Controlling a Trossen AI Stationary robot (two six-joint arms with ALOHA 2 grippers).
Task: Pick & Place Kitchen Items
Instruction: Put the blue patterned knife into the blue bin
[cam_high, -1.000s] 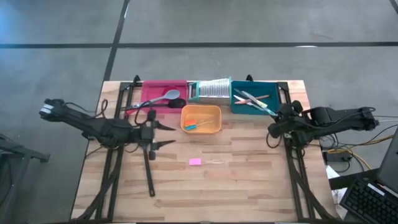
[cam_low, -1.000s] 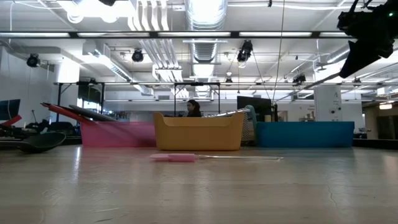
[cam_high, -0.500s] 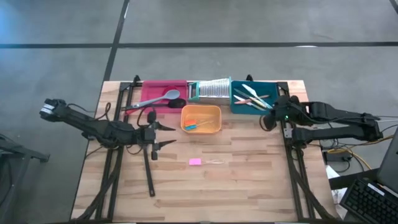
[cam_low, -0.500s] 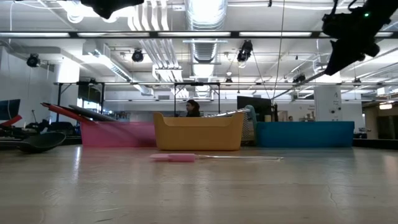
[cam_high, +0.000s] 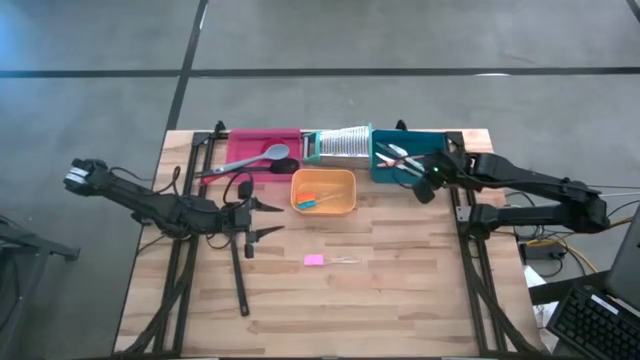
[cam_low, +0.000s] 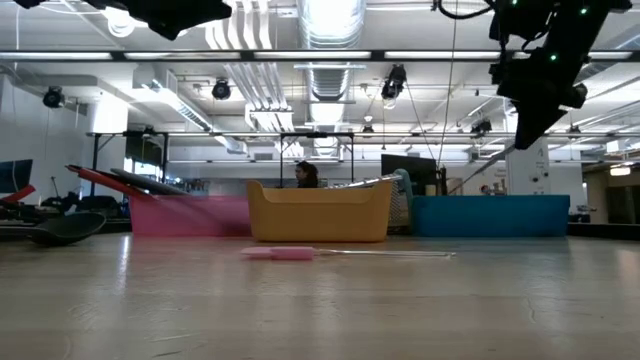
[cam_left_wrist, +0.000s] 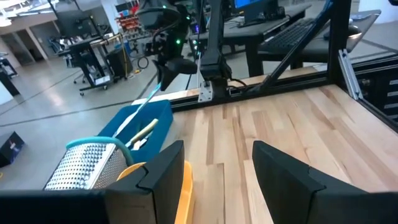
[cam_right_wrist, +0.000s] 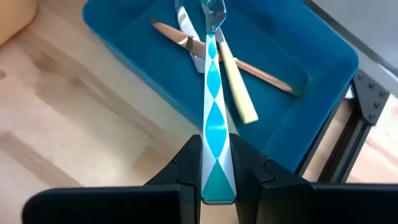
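Observation:
My right gripper (cam_high: 425, 186) is shut on a utensil with a teal-and-white diamond handle (cam_right_wrist: 213, 93) and hangs slanting down at the near edge of the teal tray (cam_high: 440, 150). A wood-handled knife (cam_right_wrist: 261, 74) and a yellow-handled knife (cam_right_wrist: 236, 93) lie in that tray. My left gripper (cam_high: 268, 218) stands open and level above the table's left half, holding nothing. A black long-handled utensil (cam_high: 240, 280) lies on the table below it. A small pink piece (cam_high: 314, 260) rests on the table's middle. My right gripper pinches the utensil's handle near its free end (cam_right_wrist: 216, 158) between its two fingers. The fingers slant down from the table's right and lie along the handle. The utensil points on ahead, its metal head (cam_right_wrist: 213, 15) over the knives in the teal tray; whether it touches them I cannot tell.
A pink tray (cam_high: 240, 142) with a grey-blue spoon (cam_high: 265, 155) and dark ladles stands at the far left. Beside it stand a silver ribbed grater (cam_high: 340, 143) and an orange tray (cam_high: 345, 205) with small pieces. A thin stick (cam_high: 346, 261) lies next to the pink piece.
My right gripper has swung from the table's right edge toward the teal tray, tipping further down, and still holds the diamond-handled utensil. My left gripper has sunk a little and stays open.

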